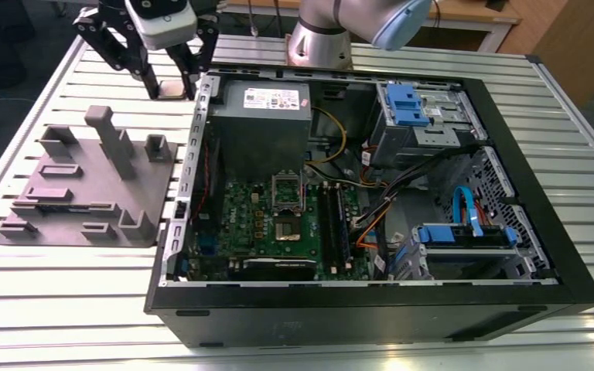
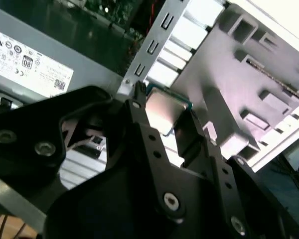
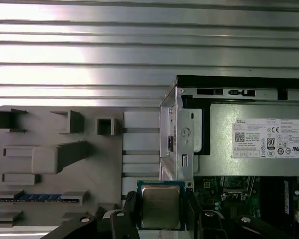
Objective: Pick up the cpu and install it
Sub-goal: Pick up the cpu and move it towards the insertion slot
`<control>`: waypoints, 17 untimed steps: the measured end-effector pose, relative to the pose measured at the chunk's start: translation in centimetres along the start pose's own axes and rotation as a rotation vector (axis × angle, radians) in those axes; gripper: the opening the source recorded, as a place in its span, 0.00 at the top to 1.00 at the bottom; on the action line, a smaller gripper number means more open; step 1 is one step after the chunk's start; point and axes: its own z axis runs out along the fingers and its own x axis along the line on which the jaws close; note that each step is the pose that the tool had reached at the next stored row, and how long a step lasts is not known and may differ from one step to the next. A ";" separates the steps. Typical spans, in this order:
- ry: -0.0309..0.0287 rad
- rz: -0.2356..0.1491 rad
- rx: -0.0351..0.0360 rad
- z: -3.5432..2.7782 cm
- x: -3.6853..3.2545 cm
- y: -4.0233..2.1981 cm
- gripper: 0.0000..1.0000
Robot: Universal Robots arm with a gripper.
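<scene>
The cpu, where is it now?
In both wrist views the cpu is clamped in the gripper, above the gap between the grey plastic block and the computer case, at the exterior view's upper left.

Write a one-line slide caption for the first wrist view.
Gripper holds the cpu by two edges over the slatted table, beside the open computer case and the grey fixture tray.

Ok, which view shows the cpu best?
The first wrist view: the cpu faces the camera, metal top and rim plain, held in the gripper. The second wrist view shows it slanted, partly hidden; the exterior view, a pale patch.
</scene>
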 end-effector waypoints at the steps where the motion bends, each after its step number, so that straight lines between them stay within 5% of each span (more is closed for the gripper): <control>1: 0.0012 0.000 0.0000 0.01 -0.18 -0.03 0.53; 17: 0.0380 0.005 0.0007 0.14 -2.90 -0.02 0.53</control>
